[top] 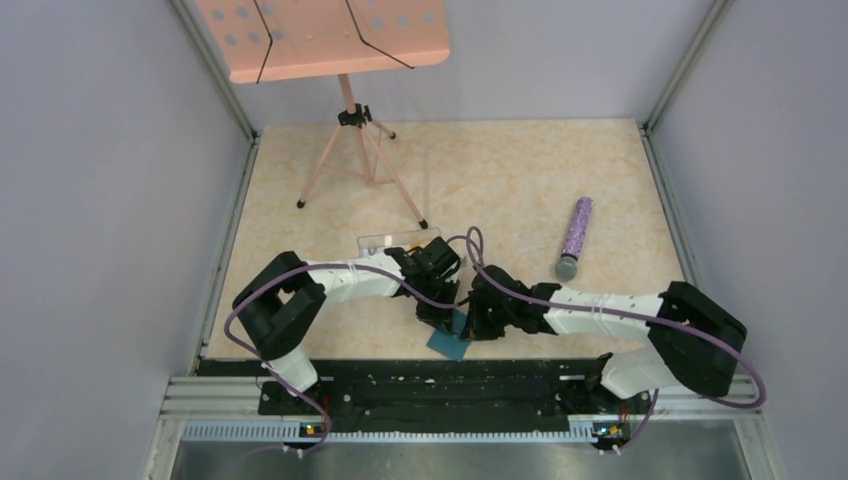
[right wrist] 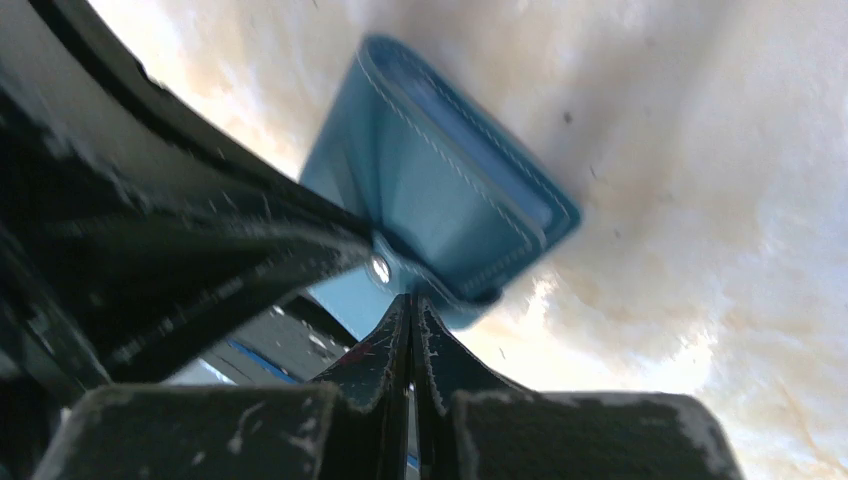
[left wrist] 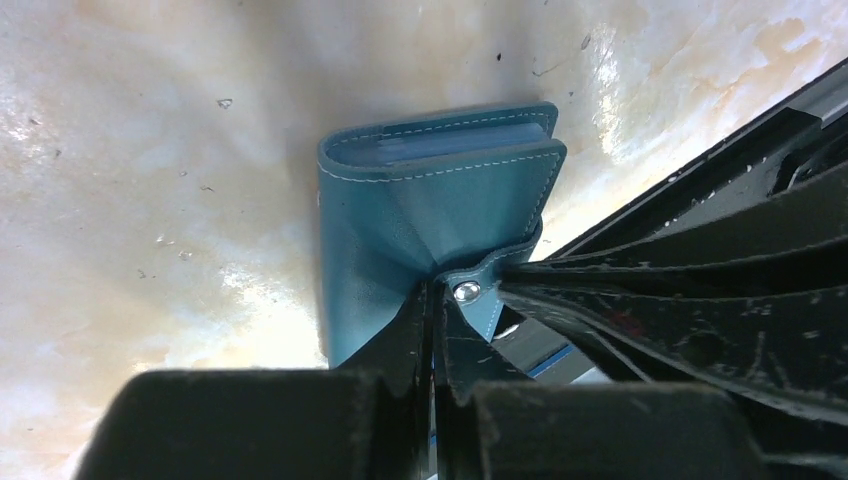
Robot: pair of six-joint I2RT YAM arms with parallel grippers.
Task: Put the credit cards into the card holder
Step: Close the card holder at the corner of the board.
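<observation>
The card holder (top: 447, 345) is a teal folding wallet lying near the table's front edge. Both grippers meet over it. In the left wrist view the wallet (left wrist: 400, 210) is folded, with pale blue slots showing at its far edge. My left gripper (left wrist: 437, 297) is shut on the middle of the wallet's face beside the snap tab (left wrist: 466, 292). My right gripper (right wrist: 413, 303) is shut on the wallet (right wrist: 440, 180) just below the same tab. In the top view the left gripper (top: 440, 312) and right gripper (top: 470, 320) almost touch. No loose credit card shows clearly.
A clear plastic box (top: 392, 241) sits just behind the left gripper. A pink music stand on a tripod (top: 355, 150) stands at the back left. A purple glittery microphone (top: 574, 238) lies to the right. The black rail (top: 430, 385) runs along the near edge.
</observation>
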